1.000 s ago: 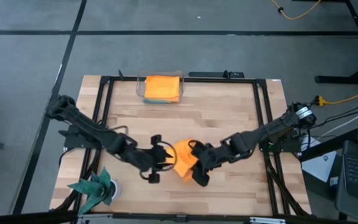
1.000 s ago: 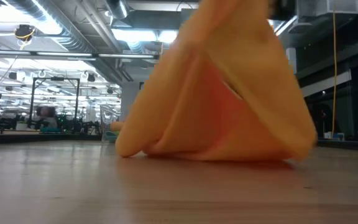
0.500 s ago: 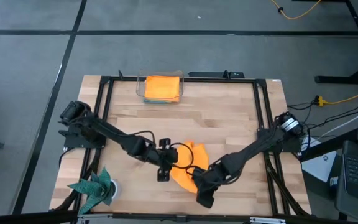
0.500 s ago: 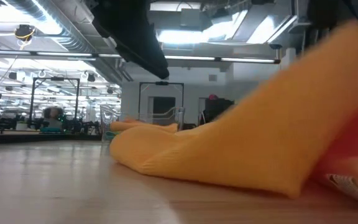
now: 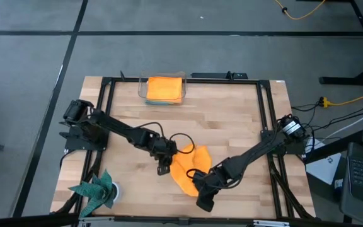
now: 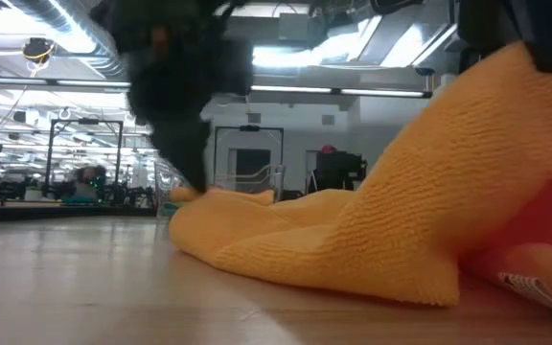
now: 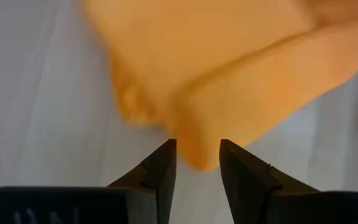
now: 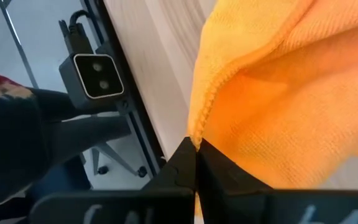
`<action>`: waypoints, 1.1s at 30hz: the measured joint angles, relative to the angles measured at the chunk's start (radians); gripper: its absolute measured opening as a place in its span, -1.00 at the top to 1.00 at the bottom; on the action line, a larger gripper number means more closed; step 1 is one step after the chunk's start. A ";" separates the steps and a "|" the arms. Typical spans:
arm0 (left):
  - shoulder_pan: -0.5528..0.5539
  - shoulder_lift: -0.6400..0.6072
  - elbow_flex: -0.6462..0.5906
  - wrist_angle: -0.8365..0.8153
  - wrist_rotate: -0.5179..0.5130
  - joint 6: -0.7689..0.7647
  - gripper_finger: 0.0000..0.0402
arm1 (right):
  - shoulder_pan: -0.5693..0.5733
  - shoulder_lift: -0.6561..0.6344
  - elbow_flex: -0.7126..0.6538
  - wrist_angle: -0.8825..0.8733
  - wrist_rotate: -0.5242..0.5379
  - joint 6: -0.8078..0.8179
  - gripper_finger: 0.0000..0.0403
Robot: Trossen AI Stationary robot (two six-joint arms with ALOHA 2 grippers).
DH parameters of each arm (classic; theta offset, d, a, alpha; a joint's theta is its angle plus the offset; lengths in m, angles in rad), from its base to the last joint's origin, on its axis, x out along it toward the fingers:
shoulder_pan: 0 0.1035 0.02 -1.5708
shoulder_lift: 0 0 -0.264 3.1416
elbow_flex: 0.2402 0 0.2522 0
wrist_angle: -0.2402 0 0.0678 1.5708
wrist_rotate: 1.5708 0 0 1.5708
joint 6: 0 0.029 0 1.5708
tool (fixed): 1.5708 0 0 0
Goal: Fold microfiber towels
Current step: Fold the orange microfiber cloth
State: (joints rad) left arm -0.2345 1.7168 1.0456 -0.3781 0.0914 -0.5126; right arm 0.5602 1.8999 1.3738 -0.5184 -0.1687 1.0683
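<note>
From above, a folded orange towel (image 5: 165,88) sits at the bench's (image 5: 232,120) far edge; another orange towel (image 5: 186,169) lies crumpled near the front. The left gripper's (image 7: 196,155) fingers are spread. The right gripper's (image 8: 195,151) fingers pinch its hem.

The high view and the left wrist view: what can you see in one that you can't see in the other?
Only the high view shows the whole table, both arms, a folded orange towel in a clear tray at the far edge, a dark teal spiky plant and the right gripper on the near side of the crumpled orange towel. Only the left wrist view shows the left gripper with its fingers apart, a towel edge just ahead. Both show that crumpled towel on the wood.
</note>
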 joint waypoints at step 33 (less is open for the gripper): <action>-0.060 0.111 -0.095 0.440 0.031 -0.054 0.43 | 0.000 -0.001 0.000 0.022 0.018 0.001 0.99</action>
State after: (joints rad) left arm -0.2948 1.8278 0.9508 0.0616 0.1227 -0.5664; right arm 0.5602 1.8992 1.3739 -0.4961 -0.1505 1.0695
